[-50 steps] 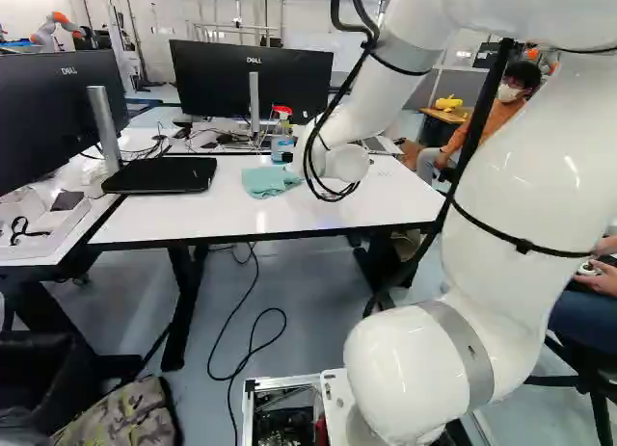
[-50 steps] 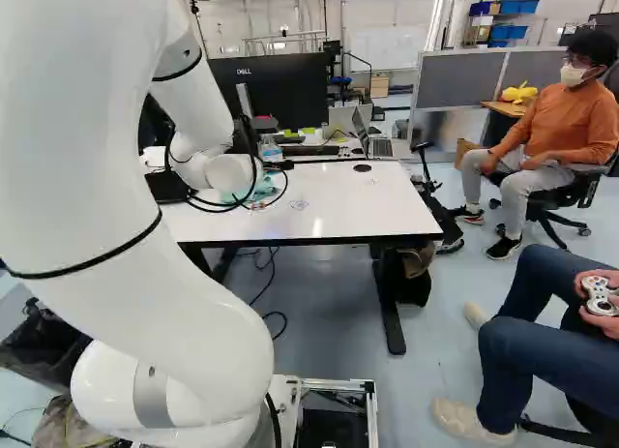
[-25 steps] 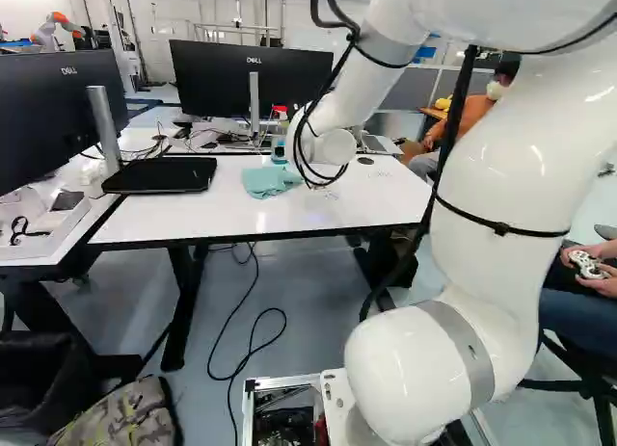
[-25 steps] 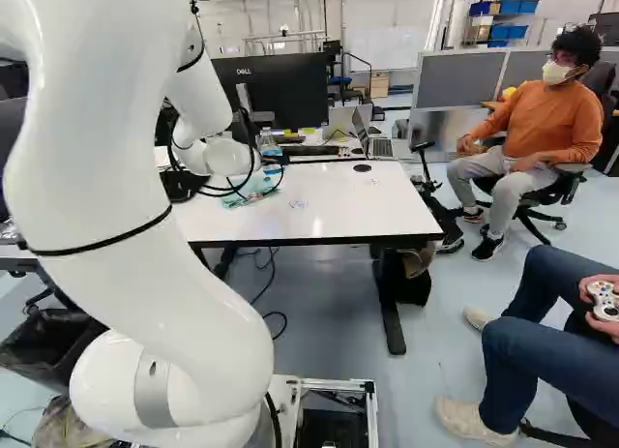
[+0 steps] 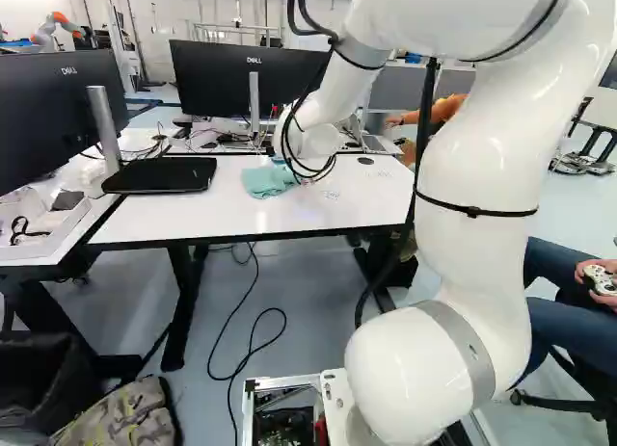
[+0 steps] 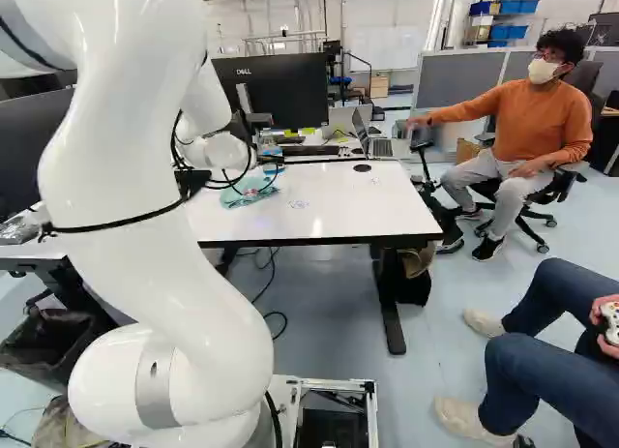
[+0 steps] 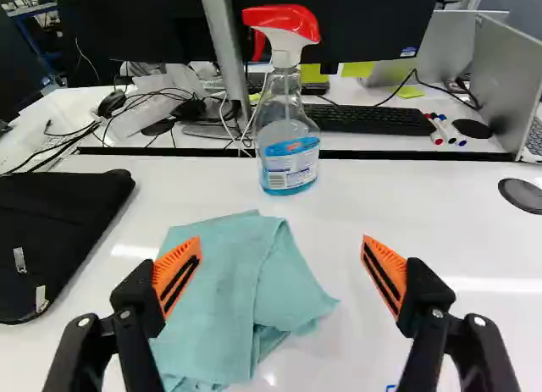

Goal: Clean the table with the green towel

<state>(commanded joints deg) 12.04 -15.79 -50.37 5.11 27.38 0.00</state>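
Here, towel [image 7: 229, 282], long axis roughly toward bottle [image 7: 288, 146]

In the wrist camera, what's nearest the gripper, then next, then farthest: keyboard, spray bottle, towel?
1. Green towel, under one side of the gripper.
2. Spray bottle, standing ahead.
3. Keyboard, farther ahead, beyond the bottle.
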